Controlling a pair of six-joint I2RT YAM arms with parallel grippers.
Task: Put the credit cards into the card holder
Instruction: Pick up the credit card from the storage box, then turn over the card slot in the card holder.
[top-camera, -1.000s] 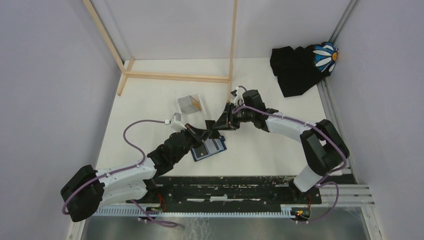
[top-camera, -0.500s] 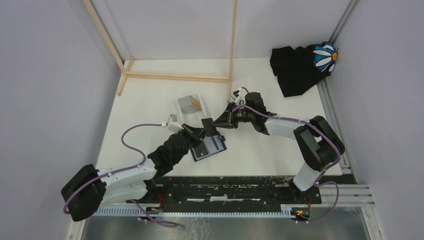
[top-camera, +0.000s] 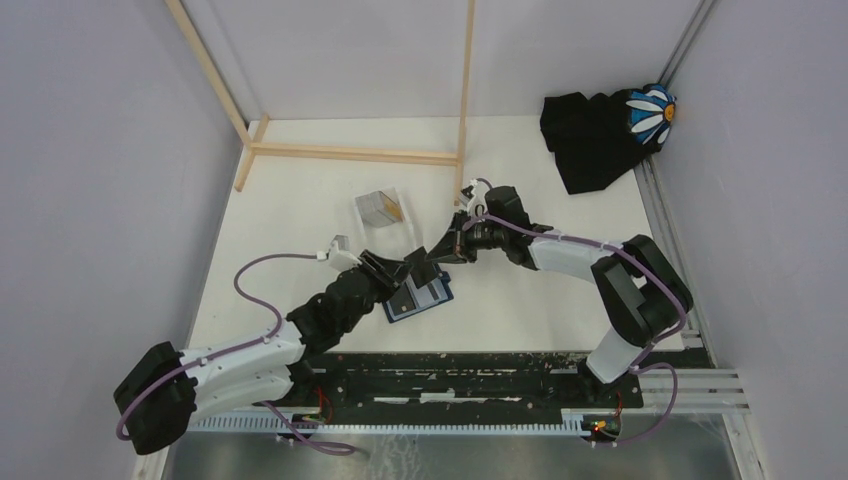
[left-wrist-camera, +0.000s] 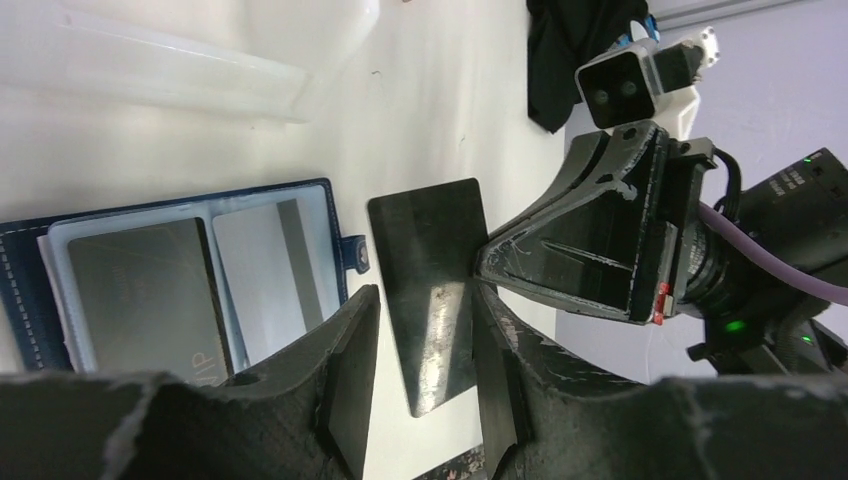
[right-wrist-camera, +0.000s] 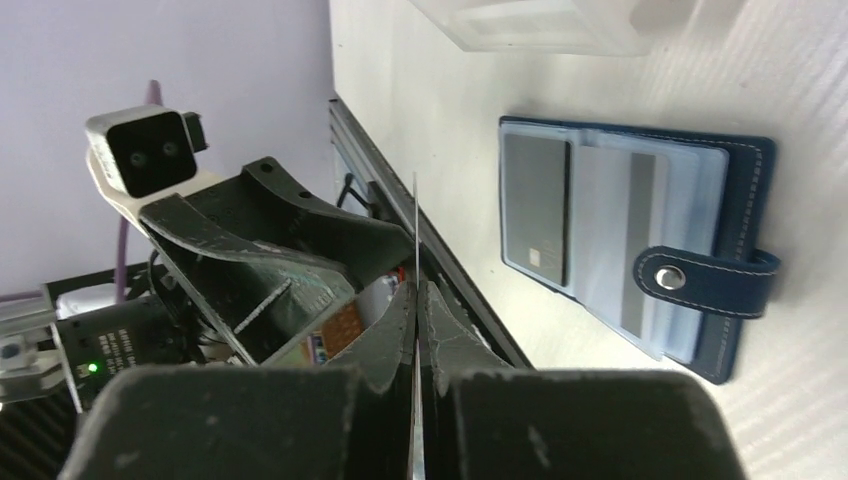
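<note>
The navy card holder (top-camera: 418, 297) lies open on the white table, grey pockets up, with two credit cards (left-wrist-camera: 150, 290) in its pockets. Just above it a dark credit card (left-wrist-camera: 430, 290) hangs in the air. My right gripper (top-camera: 440, 250) is shut on its edge, and the card shows edge-on between the pads (right-wrist-camera: 415, 230). My left gripper (left-wrist-camera: 427, 288) stands open just short of the same card, its fingers clear of both faces. The holder's snap strap (right-wrist-camera: 700, 275) points away from the pockets.
A clear plastic box (top-camera: 380, 208) holding more cards sits behind the holder. A wooden frame (top-camera: 350, 153) stands at the back, and a black cloth with a daisy (top-camera: 600, 135) lies at the back right. A black rail (top-camera: 450, 375) runs along the near edge.
The left gripper was shut on the card and has opened off it. The right gripper has closed on the card's edge. The left arm has drawn back slightly.
</note>
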